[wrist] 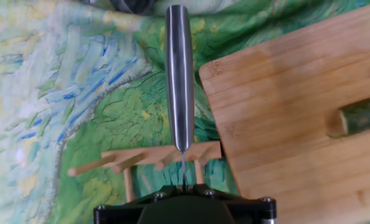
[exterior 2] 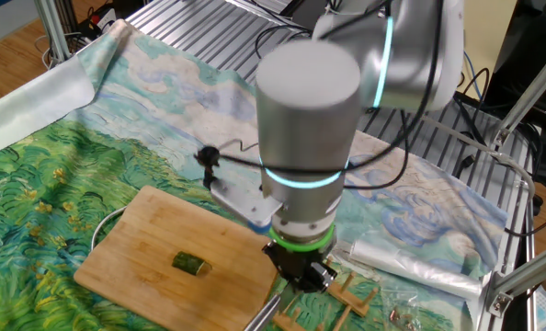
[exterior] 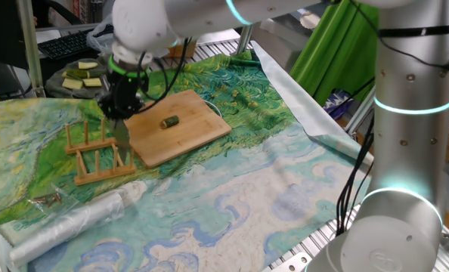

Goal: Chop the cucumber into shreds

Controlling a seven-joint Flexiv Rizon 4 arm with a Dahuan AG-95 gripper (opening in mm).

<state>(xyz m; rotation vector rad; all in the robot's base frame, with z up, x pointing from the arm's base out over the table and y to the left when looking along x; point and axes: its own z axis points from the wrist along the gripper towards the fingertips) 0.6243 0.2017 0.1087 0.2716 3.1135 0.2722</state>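
Right now the black two-finger gripper (exterior: 119, 113) is clamped on a knife w/ a smooth steel handle (wrist: 179, 74), blade edge-on in hand view, hanging over the slotted light-wood knife rack (exterior: 96, 151) just off the board's edge. Task piece, the small dark green stubby cucumber (exterior: 170, 121), lies near the middle of the pale bamboo cutting board (exterior: 198, 132). In hand view it sits at approx 3 o'clock from the knife (wrist: 359, 118), long axis pointing back toward the blade, so I'd guess the tool must shift across and turn crosswise to it. Cucumber skin looks matte, cut end paler; the painted cloth (exterior: 232, 204) underneath is wrinkly.
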